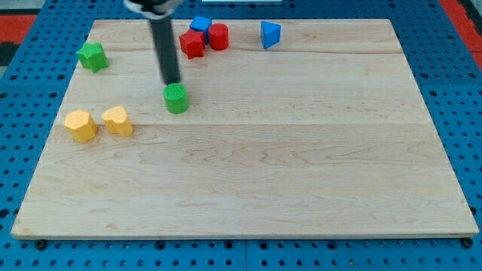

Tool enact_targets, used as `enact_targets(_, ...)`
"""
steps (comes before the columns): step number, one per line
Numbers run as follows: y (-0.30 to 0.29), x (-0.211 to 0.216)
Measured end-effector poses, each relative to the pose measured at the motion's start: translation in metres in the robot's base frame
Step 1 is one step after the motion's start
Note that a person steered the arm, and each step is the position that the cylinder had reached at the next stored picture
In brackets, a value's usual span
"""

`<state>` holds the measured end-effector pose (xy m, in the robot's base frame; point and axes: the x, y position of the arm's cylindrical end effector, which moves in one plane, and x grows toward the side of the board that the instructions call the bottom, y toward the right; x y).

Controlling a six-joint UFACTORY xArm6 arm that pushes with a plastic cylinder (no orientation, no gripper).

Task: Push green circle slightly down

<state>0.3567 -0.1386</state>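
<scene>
The green circle (176,98) is a small green cylinder on the wooden board (301,165), left of centre in the upper part. My tip (172,82) is the lower end of the dark rod, which comes down from the view's top. It stands just above the green circle, at or very near its top edge.
A green star (92,56) lies at the upper left. Two yellow blocks (80,125) (117,120) lie at the left, below and left of the circle. A red block (192,44), a red cylinder (218,36), a blue block (200,25) and a blue triangle-like block (270,35) cluster near the top.
</scene>
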Motion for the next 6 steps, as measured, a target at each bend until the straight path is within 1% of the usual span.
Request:
enact_targets(1,-0.001,0.028)
enact_targets(3,0.02,-0.017)
enact_targets(5,0.023,0.054)
enact_targets(6,0.013,0.034)
